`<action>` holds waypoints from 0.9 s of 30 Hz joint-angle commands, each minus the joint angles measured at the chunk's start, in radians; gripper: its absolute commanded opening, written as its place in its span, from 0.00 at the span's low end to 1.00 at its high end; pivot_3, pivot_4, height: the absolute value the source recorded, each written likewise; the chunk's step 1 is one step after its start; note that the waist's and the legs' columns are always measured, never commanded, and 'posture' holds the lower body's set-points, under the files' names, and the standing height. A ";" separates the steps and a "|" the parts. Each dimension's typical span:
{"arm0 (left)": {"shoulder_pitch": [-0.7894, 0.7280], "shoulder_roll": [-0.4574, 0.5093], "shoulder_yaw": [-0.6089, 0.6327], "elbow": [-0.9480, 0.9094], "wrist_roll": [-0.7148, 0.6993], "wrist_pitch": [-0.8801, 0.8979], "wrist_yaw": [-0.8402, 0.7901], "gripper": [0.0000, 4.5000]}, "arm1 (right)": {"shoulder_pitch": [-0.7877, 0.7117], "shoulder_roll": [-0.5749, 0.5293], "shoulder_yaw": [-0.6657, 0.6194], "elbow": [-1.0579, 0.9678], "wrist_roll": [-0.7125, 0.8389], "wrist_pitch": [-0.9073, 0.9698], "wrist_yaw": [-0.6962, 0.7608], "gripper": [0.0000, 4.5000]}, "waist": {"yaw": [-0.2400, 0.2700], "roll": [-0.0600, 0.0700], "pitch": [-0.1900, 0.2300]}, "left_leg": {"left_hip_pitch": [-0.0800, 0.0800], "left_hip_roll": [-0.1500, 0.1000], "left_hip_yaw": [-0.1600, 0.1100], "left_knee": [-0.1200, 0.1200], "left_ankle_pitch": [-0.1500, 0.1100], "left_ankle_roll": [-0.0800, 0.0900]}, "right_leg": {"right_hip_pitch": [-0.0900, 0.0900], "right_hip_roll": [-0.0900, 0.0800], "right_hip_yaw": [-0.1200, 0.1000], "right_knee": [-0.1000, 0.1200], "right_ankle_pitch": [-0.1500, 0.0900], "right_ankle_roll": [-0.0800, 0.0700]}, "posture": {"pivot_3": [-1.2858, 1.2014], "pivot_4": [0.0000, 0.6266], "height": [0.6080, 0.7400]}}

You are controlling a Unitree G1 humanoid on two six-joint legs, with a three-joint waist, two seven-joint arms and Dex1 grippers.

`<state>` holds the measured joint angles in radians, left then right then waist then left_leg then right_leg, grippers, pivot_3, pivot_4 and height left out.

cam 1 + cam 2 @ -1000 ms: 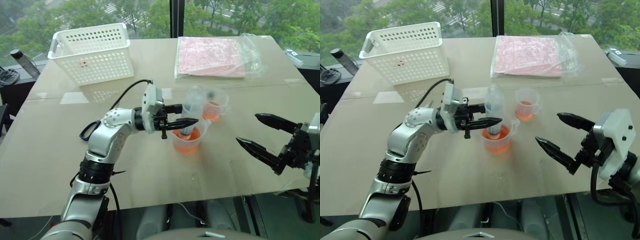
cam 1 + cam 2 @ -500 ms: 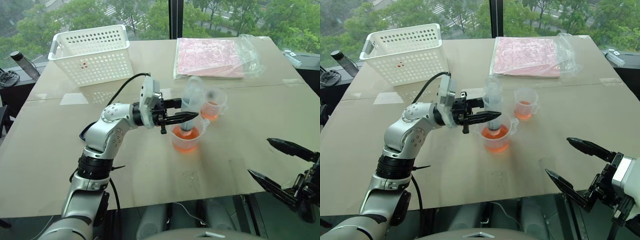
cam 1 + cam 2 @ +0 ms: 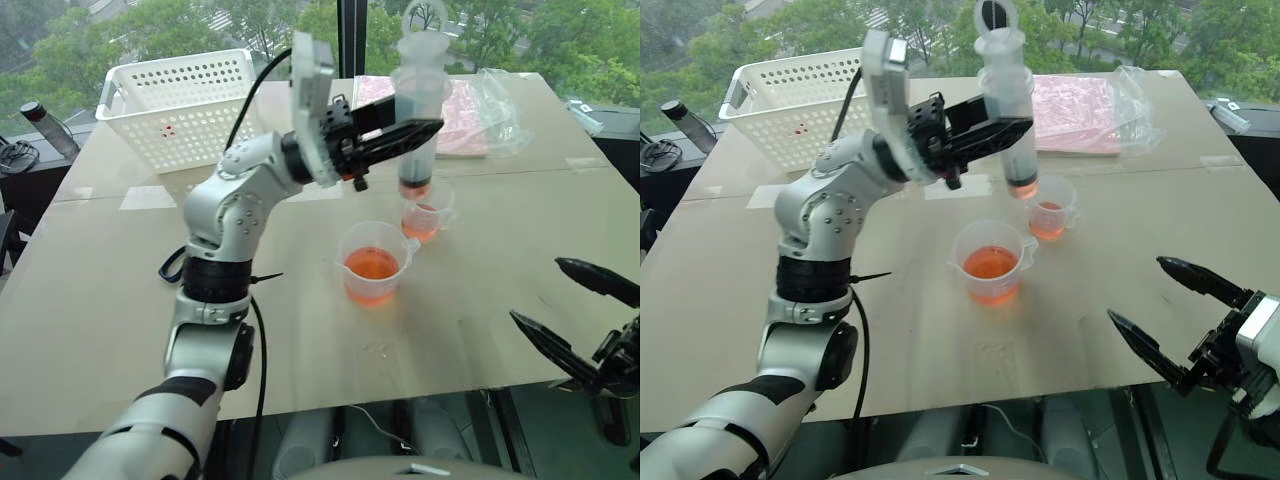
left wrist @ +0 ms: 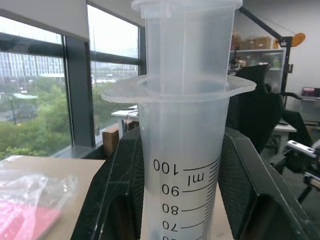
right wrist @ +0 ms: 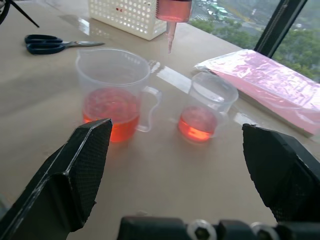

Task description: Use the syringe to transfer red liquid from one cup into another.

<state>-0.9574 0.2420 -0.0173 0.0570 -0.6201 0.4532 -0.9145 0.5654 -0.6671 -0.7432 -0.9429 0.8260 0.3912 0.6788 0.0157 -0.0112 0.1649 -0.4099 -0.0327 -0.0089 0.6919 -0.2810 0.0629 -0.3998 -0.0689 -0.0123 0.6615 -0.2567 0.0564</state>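
Syringe upright, high above both cups

The left gripper (image 3: 400,135) clamps the syringe (image 3: 1008,95); the big cup (image 3: 373,262) sits lower left of its tip, the small cup (image 3: 427,215) seemingly just below; the right gripper (image 3: 580,320) idles, spread wide.

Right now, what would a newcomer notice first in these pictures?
The left gripper holds the syringe upright, high over the table, with red liquid in its lower end above the small beaker. The larger beaker of red liquid stands nearer, beside the small one. The right gripper waits open at the table's near right edge.
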 commanded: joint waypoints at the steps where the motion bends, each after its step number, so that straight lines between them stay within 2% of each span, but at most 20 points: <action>1: -0.092 -0.082 -0.041 0.179 0.162 -0.257 0.038 0.32 | -0.042 -0.018 0.031 0.021 -0.026 0.042 -0.086 0.99 | 0.004 0.000 0.000 | 0.000 -0.001 0.000 0.000 0.000 0.000 | 0.000 0.002 0.000 0.000 0.000 0.000 | 0.52 0.24 1.00; 6: -0.136 -0.160 -0.031 0.387 0.212 -0.368 0.023 0.32 | -0.109 -0.031 0.075 0.017 -0.040 0.077 -0.153 0.99 | -0.002 0.000 0.000 | -0.001 -0.001 0.001 0.000 0.000 0.000 | -0.001 0.001 0.001 0.000 0.000 0.000 | 0.52 0.24 1.00; 14: -0.077 -0.184 -0.049 0.580 0.304 -0.536 -0.062 0.32 | -0.241 -0.052 0.118 0.039 -0.029 0.144 -0.257 0.99 | -0.001 0.000 0.000 | -0.002 -0.001 0.001 -0.001 0.000 0.000 | -0.002 0.002 0.000 0.000 0.000 0.000 | 0.52 0.24 1.00; 21: -0.070 -0.207 -0.031 0.660 0.324 -0.593 -0.073 0.32 | -0.306 -0.087 0.135 0.062 -0.018 0.191 -0.281 0.99 | 0.000 0.000 0.000 | -0.004 -0.001 0.000 0.000 0.000 0.000 | -0.003 0.002 0.000 0.000 0.000 0.000 | 0.52 0.24 1.00; 24: -0.070 -0.211 -0.031 0.677 0.334 -0.602 -0.078 0.32 | -0.342 -0.127 0.145 0.092 0.008 0.265 -0.309 0.99 | -0.001 0.000 0.000 | -0.003 -0.001 0.001 0.000 0.000 0.001 | -0.003 0.002 0.000 0.000 0.000 0.000 | 0.52 0.24 1.00; 27: -0.075 -0.214 -0.036 0.692 0.344 -0.610 -0.089 0.32 | -0.468 -0.178 0.170 0.134 0.094 0.350 -0.364 0.99 | -0.006 0.000 0.000 | -0.003 -0.001 0.001 0.000 0.000 0.001 | -0.003 0.002 0.000 0.001 0.000 0.000 | 0.52 0.24 1.00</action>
<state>-1.0108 0.0361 -0.0502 0.7621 -0.2829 -0.1287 -0.9909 0.1478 -0.8205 -0.5721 -0.8071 0.8742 0.7098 0.3503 0.0099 -0.0113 0.1652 -0.4124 -0.0335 -0.0068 0.6918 -0.2811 0.0636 -0.4031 -0.0668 -0.0125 0.6626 -0.2567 0.0565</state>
